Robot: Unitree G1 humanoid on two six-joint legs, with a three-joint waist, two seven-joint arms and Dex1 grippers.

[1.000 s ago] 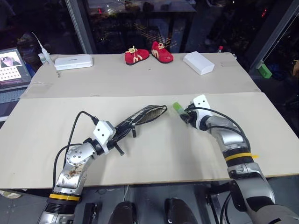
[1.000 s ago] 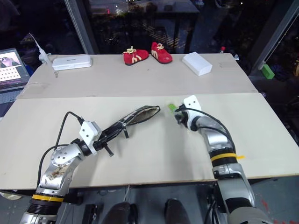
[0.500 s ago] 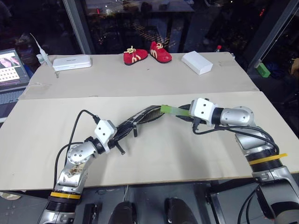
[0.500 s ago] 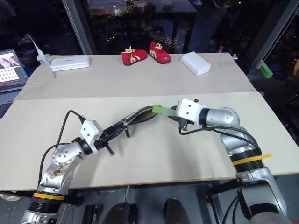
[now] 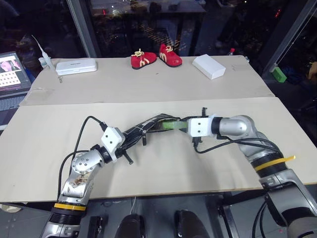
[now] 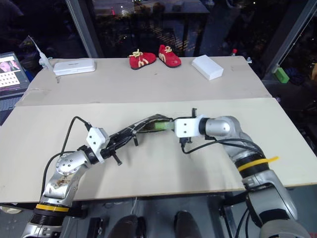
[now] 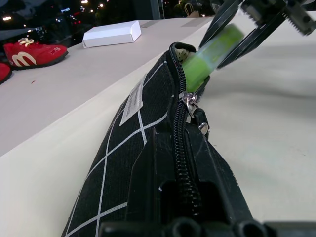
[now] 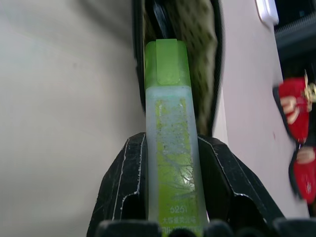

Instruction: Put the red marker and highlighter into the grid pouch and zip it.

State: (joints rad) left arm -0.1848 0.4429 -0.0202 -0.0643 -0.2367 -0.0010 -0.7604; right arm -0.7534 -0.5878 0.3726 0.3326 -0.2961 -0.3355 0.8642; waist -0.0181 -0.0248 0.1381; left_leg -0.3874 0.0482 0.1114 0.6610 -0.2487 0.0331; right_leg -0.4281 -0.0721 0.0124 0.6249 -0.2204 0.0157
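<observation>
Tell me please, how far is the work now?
Done: the grid pouch is unzipped at its far end, and the left pincer is shut on its other end. In hand: the right pincer holds the highlighter, its cap at the pouch mouth. Left: push it in and zip. Whether the red marker is inside, I cannot tell.

Right end effector point(image 8: 170, 197): now swung leftward across the desk point(image 5: 44, 134) and rolled over, level with the pouch mouth. Highlighter point(image 5: 173, 126): carried along in its grip; cap end now entering the open end of the grid pouch point(image 7: 133, 148).
</observation>
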